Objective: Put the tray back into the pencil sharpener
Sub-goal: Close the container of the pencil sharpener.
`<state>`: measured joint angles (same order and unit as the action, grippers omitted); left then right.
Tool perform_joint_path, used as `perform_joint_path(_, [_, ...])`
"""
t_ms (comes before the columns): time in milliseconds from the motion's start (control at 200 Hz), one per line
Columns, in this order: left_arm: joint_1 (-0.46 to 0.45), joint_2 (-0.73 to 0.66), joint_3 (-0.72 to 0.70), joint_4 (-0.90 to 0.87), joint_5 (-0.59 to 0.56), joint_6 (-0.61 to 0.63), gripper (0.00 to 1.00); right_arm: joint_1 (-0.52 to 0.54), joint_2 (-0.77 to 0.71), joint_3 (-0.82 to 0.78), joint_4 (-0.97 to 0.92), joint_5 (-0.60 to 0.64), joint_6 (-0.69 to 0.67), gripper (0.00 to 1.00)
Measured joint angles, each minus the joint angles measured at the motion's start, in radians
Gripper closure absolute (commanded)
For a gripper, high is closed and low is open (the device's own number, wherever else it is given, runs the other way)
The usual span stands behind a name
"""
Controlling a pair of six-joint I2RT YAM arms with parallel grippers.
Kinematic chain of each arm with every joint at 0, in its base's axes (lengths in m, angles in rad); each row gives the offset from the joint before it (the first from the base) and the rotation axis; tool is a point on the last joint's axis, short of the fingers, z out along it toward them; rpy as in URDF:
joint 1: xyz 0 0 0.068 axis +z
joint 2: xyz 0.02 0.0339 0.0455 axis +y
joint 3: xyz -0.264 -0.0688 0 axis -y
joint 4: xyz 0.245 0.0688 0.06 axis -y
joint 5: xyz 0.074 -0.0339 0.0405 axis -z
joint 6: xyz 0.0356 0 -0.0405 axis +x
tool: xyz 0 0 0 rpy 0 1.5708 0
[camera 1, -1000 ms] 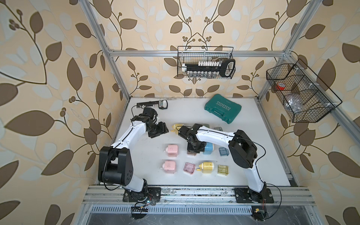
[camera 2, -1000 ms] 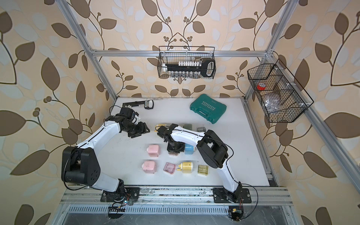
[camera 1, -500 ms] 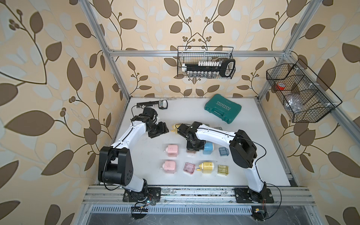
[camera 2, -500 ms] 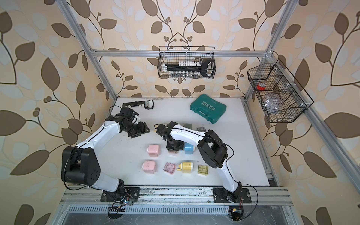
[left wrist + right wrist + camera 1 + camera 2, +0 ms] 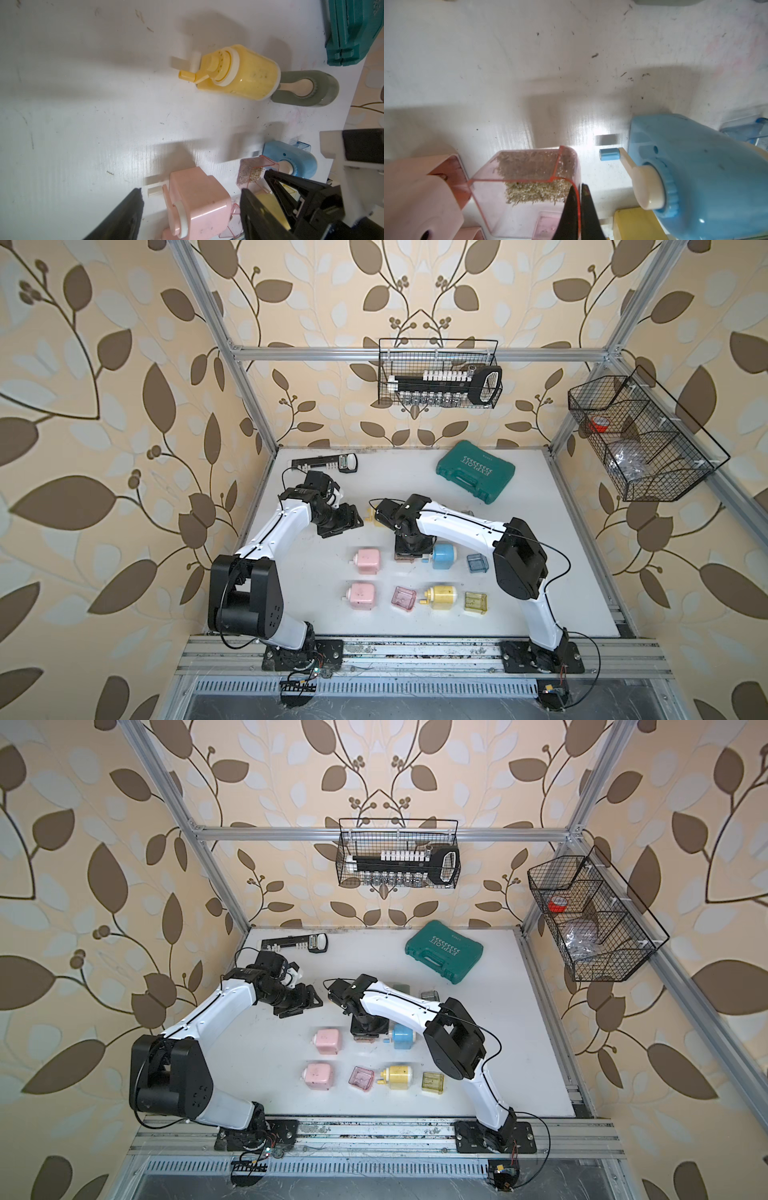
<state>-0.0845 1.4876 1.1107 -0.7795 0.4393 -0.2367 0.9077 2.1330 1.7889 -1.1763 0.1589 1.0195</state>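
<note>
My right gripper (image 5: 579, 187) is shut on one side wall of a clear pink tray (image 5: 525, 187) that has shavings in it. The tray hangs just above the table (image 5: 316, 572), between a pink pencil sharpener (image 5: 415, 197) and a blue sharpener (image 5: 695, 166). The pink sharpener's empty slot faces the tray. In a top view the right gripper (image 5: 405, 549) stands right of that pink sharpener (image 5: 368, 561). My left gripper (image 5: 345, 522) hovers open further back and left, holding nothing. In the left wrist view its open jaws (image 5: 191, 190) frame the pink sharpener (image 5: 199, 203) far below.
A second pink sharpener (image 5: 360, 596), another pink tray (image 5: 404, 598), a yellow sharpener (image 5: 442, 596), a yellow tray (image 5: 476, 603) and a blue tray (image 5: 476, 563) lie near the front. Another yellow sharpener (image 5: 239, 76) and a grey-green one (image 5: 307, 89) lie behind. A teal case (image 5: 476, 470) is at the back.
My left gripper's jaws have spread wider. The right gripper has risen slightly with the pink tray.
</note>
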Motion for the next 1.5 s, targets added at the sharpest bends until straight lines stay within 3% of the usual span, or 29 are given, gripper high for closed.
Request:
perform_joint_path(415, [-0.008, 0.002, 0.092, -0.276, 0.004, 0.043, 0.26, 0.006, -0.013, -0.065, 0.082, -0.051, -0.019, 1.0])
perform_joint_path(820, [-0.093, 0.081, 0.028, -0.279, 0.041, 0.048, 0.28, 0.006, -0.014, -0.107, 0.143, -0.093, -0.044, 1.0])
perform_joint_path(1500, [-0.093, 0.137, 0.011, -0.265, 0.051, 0.055, 0.43, 0.006, -0.014, -0.108, 0.169, -0.115, -0.044, 1.0])
